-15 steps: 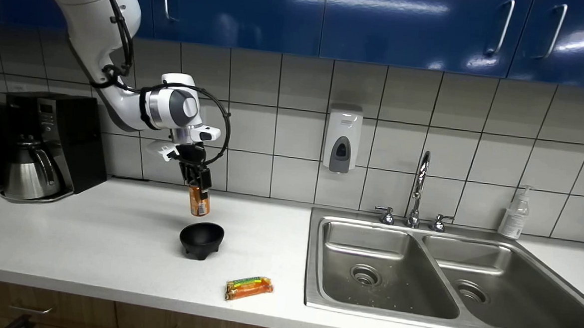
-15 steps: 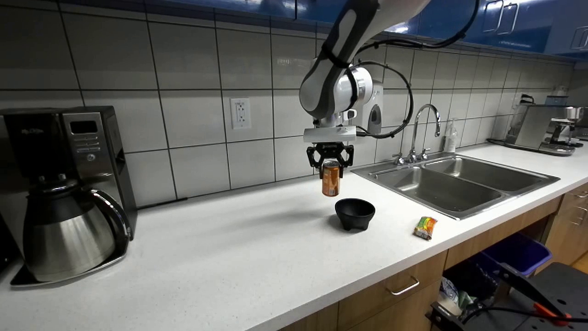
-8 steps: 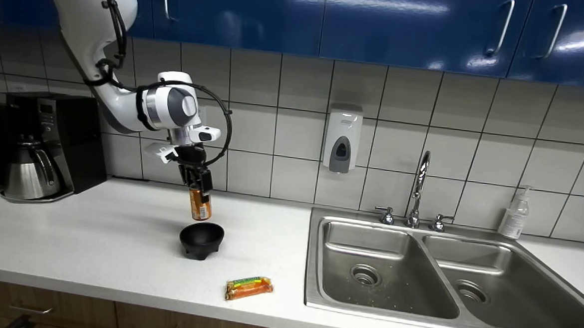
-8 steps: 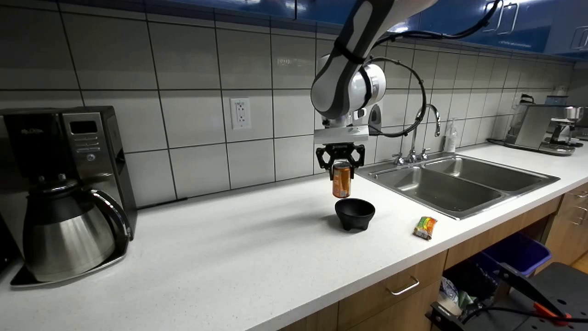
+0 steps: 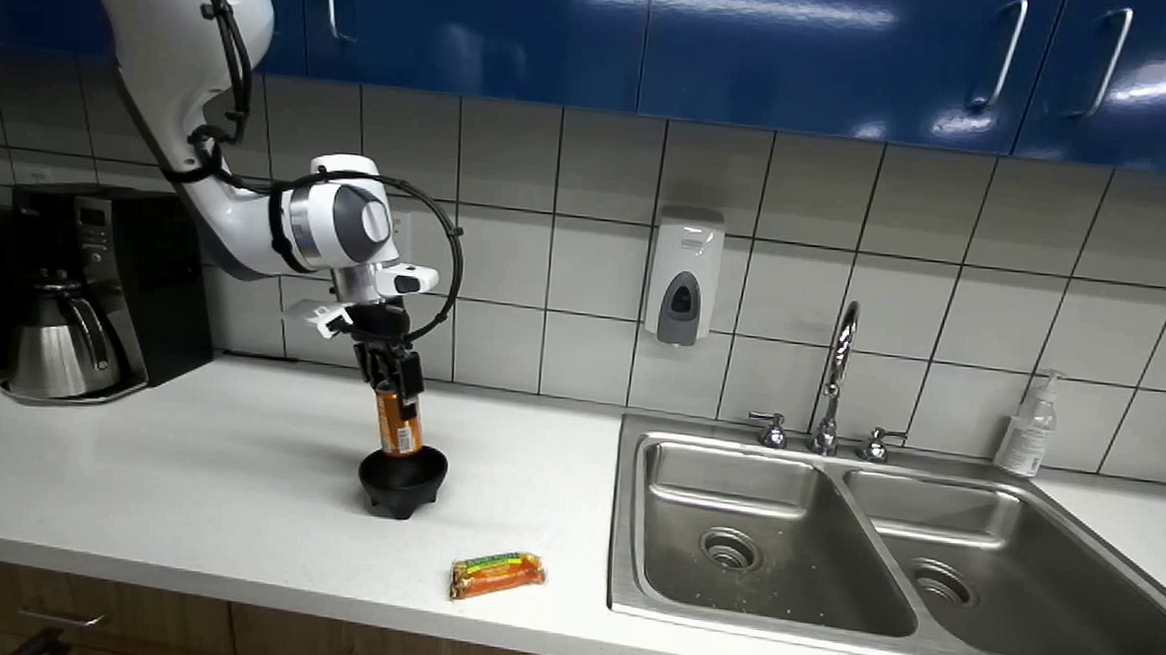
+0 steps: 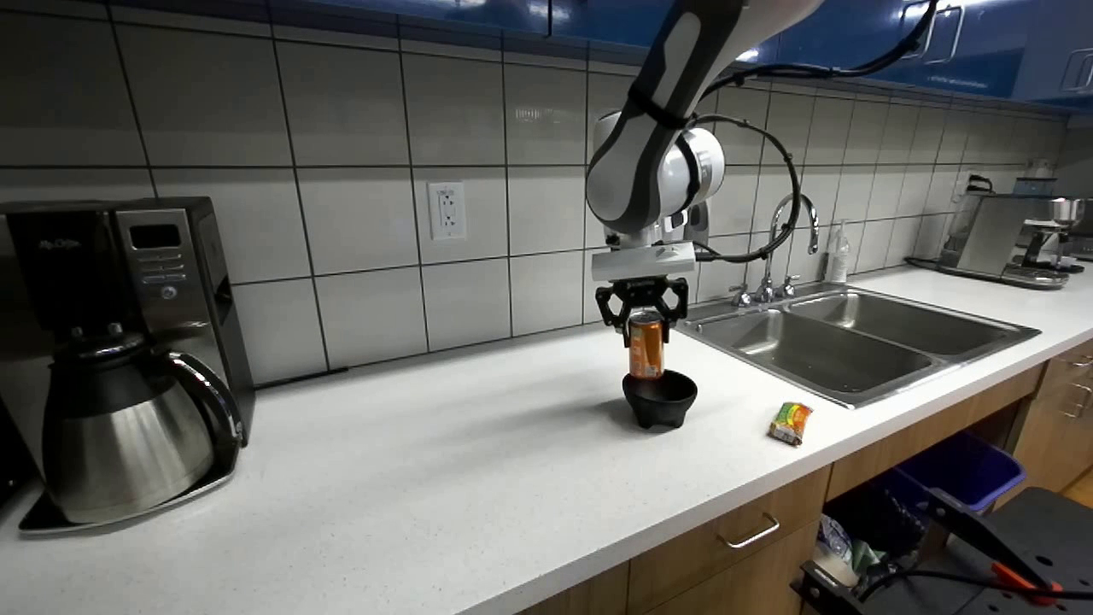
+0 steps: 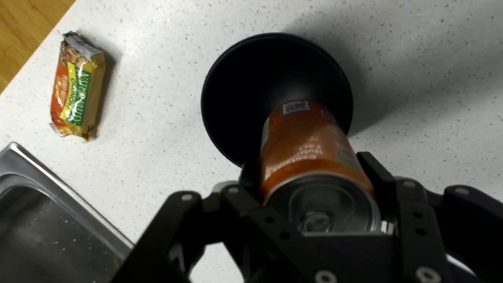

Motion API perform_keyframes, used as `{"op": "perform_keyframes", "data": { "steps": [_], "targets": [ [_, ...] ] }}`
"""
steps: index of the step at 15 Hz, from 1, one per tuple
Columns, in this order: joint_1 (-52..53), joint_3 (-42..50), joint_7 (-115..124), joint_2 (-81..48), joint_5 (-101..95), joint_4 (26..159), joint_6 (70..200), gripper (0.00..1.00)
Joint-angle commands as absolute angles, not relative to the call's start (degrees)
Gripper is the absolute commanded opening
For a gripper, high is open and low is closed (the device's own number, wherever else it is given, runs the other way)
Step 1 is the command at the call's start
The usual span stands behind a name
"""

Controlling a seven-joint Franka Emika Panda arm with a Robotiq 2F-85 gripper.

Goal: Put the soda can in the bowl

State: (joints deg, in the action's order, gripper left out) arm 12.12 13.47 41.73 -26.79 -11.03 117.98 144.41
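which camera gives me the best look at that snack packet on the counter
The wrist view: the snack packet appears large and unblocked there, with "Nature Valley" and "Crunchy" readable. Both exterior views show it whole too, but smaller, its lettering too tiny to read.

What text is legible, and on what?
"NATURE VALLEY": snack packet
"CRUNCHY": same packet
"PEANUT BUTT…": same packet, rest blurred
"Nutri…": soda can, upside down
"Fact…": same can
"Contain…": same can, rest blurred
"Mr. Coffee": coffee maker, slightly blurred; smaller panel print unreadable
Wall dispenser, pump bottle: lettering too small to read
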Motion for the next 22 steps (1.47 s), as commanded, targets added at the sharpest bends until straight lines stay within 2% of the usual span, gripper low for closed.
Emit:
{"op": "perform_keyframes", "data": {
  "steps": [1, 22],
  "targets": [
    [13.04, 13.8, 45.61, -27.74, -13.72, 117.23, 143.13, 0.39],
    [11.93, 13.49, 46.65, -34.32, -11.69, 112.84, 142.45, 0.39]
  ]
}}
